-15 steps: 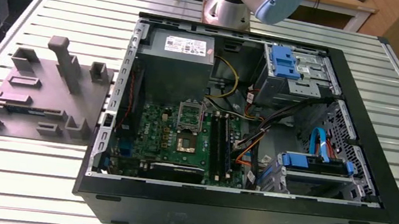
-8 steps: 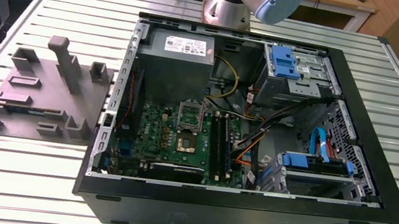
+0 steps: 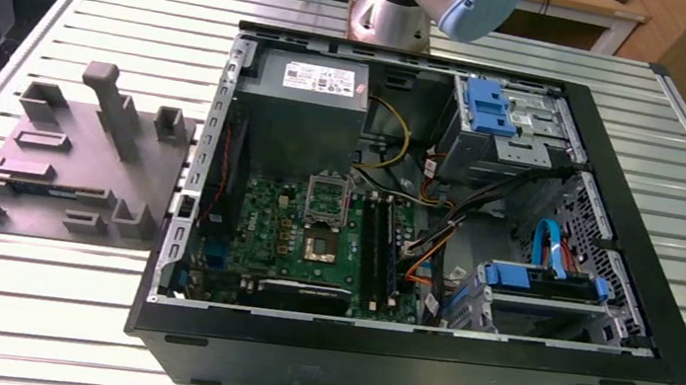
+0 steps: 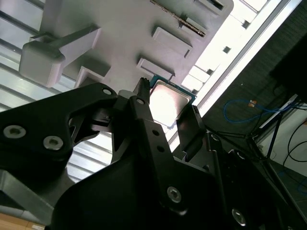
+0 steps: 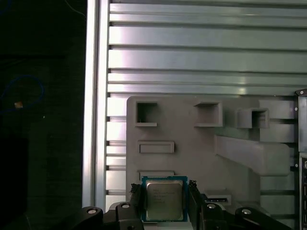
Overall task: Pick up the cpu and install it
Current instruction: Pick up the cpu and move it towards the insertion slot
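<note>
The cpu (image 5: 164,201), a small square chip with a silver top and green rim, sits between my gripper's (image 5: 163,190) two black fingers, which press on its opposite edges. It hangs well above the grey holder block (image 5: 192,153). In the second wrist view the cpu (image 4: 168,103) shows again between the fingertips (image 4: 142,93) of the gripper (image 4: 166,109), with the block (image 4: 120,28) behind it. In the exterior view the green motherboard (image 3: 309,248) lies in the open computer case (image 3: 644,322), its square socket (image 3: 319,246) uncovered.
The grey holder block (image 3: 68,166) with raised posts and slots stands on the slatted metal table (image 3: 9,308) at the exterior view's left of the case. Inside the case are a grey power-supply box (image 3: 309,98), blue drive brackets (image 3: 545,279) and cable bundles (image 3: 445,226). The arm (image 3: 422,4) rises behind the case.
</note>
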Motion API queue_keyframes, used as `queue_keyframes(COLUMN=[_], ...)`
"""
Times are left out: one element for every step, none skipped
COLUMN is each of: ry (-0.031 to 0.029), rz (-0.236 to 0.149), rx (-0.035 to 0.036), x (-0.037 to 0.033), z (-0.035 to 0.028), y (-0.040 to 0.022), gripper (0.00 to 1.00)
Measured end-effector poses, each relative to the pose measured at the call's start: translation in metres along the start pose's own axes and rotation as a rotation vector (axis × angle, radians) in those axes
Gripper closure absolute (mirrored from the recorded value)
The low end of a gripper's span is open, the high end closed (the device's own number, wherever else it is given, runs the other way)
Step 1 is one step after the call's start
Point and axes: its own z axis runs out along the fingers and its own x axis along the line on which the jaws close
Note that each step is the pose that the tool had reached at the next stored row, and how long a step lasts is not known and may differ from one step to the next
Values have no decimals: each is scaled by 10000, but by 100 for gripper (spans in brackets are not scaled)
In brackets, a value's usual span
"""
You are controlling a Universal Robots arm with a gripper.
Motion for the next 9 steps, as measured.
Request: queue_keyframes(ry=[1, 0, -1, 0, -1, -1, -1, 0, 0], rz=[0, 0, 0, 0, -1, -1, 0, -1, -1], rx=[1, 0, 0, 0, 0, 0, -1, 0, 0], x=[-1, -1, -1, -2, -2, -3, -3, -4, -4], z=[-16, -32, -50, -68, -85, -105, -123, -142, -160], y=[1, 1, 2, 3, 3, 4, 5, 6, 7], gripper=[53, 53, 53, 53, 53, 53, 53, 53, 53])
